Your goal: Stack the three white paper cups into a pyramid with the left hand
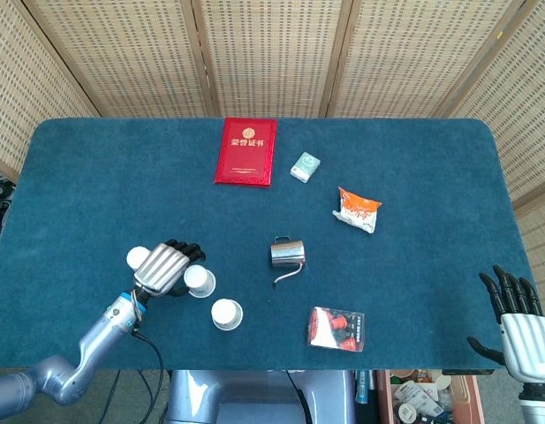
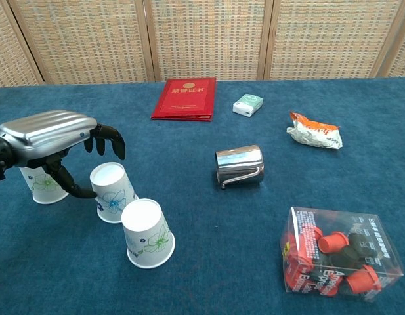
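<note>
Lower left of the frame: silver-and-black left hand (image 2: 54, 141) hovering over middle upturned white floral paper cup (image 2: 111, 192), fingers curled downward, apart, holding nothing.

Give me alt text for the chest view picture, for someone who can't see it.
The robot's left hand hovers with curled fingers over the middle cup of three upside-down white paper cups, between the far cup and the near cup, on a blue table. Beyond lie a steel pitcher on its side, a red booklet, a small box, a snack packet and a clear box of capsules.
</note>
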